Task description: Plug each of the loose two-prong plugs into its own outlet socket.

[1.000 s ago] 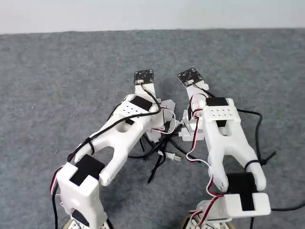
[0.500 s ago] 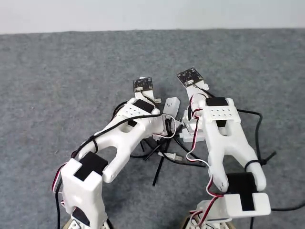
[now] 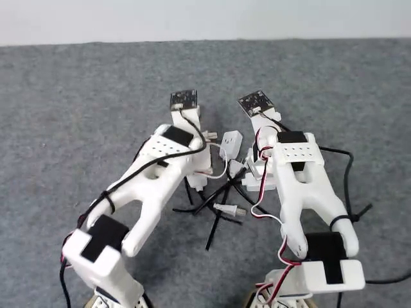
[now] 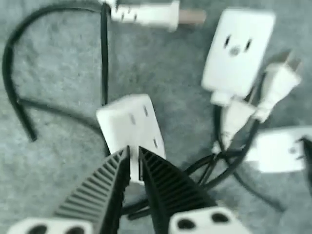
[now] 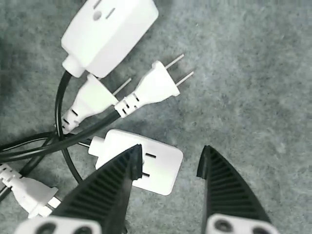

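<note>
Grey felt-like mat [image 3: 70,102] under everything. The black cord tangle [image 3: 212,196] sits on it between the two arms, so I'll place stuff off that.

The left gripper [image 4: 133,152] has its fingers pressed nearly together, just a thin slit between them, and nothing pinched as far as I can make out. The tips hang over the edge of a white outlet block [image 4: 129,122] on the left arm's side of the tangle. That bit is blurry, so I honestly can't say whether the tips touch the block or only hover over it.

The right gripper [image 5: 171,151] has its fingers partly open and is holding nothing. A flat outlet block [image 5: 144,163] lies partly in the gap between them, closer to one finger, at the tangle's edge on the right arm's side.

On the far side of the tangle from the arm bases lies a bigger outlet block [image 5: 109,29], socket face up. Two white two-prong plugs sit just beside it. The first plug [image 5: 158,83] has its prongs pointing away from the cords. The second plug [image 5: 92,102] is tucked closer in, right against the block. Both have bare prongs and aren't in any socket. A third plug [image 3: 226,208] lies on the tangle's near side, toward the arm bases, also unplugged.
</note>
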You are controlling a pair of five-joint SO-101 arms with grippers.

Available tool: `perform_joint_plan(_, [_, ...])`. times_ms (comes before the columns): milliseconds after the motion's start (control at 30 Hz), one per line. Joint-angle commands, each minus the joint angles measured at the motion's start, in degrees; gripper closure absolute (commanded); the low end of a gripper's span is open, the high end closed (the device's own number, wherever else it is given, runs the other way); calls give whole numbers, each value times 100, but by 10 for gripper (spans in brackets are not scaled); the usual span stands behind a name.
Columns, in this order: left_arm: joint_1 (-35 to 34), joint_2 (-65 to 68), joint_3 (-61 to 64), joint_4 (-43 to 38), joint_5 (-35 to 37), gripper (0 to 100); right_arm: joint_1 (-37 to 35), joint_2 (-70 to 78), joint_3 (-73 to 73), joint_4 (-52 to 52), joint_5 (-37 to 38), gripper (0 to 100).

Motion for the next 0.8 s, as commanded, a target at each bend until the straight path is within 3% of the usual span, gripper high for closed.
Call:
perform_joint_plan(0, [-105,-299,435,-316,-316,988,75,-242,-44,-84,62,805])
perform_joint_plan(300, [-105,-501,866,-422,-615,988,75,-233,-44,-84,62,805])
perform_joint_plan(567, [-264,-2101,1033,-440,-598,982,57,-233,-35,-92,220,805])
perform_joint_plan(767, [-105,-1925,1604,-1108,-35,806,57,-233,-35,-92,220,805])
